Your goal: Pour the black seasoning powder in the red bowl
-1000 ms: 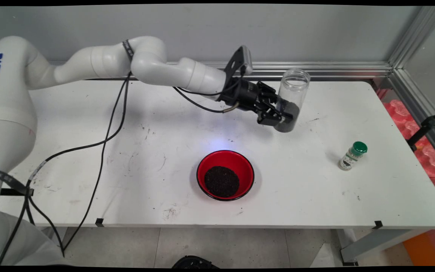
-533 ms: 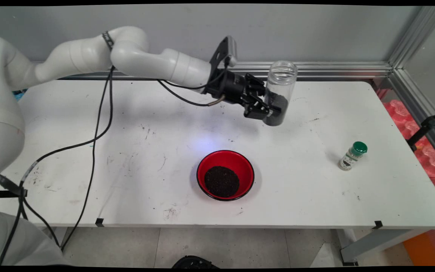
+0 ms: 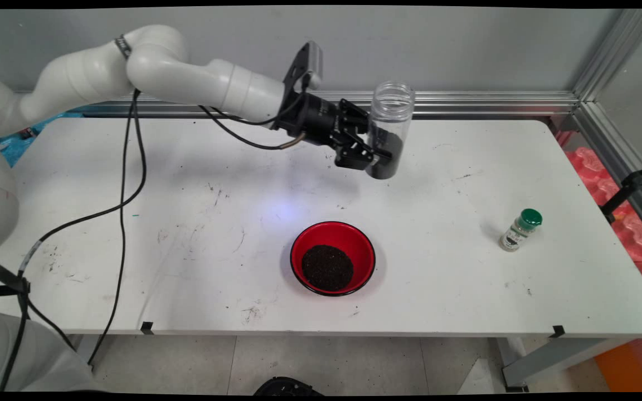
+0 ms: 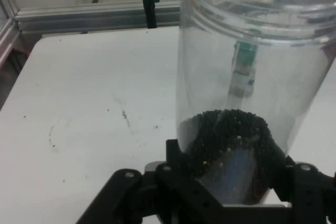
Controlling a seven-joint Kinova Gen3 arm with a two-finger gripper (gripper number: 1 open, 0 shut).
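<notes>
My gripper (image 3: 378, 157) is shut on the lower part of a clear plastic jar (image 3: 389, 120), held upright and lifted off the white table (image 3: 243, 184), above its far middle. The jar has no lid and holds a layer of dark grains at its bottom. In the hand view the jar (image 4: 252, 77) fills the right half, with the grains (image 4: 228, 135) piled just above my gripper (image 4: 231, 174). A red bowl (image 3: 332, 257) with more dark grains in it sits on the table nearer the front, below and slightly left of the jar.
A small spice bottle with a green cap (image 3: 520, 229) stands at the right side of the table. Black cables (image 3: 126, 184) hang from the arm over the left part of the table. An aluminium rail (image 3: 494, 103) runs along the back edge.
The arm has carried the jar leftward and a little upward across the far side of the table. The bowl and spice bottle have not moved.
</notes>
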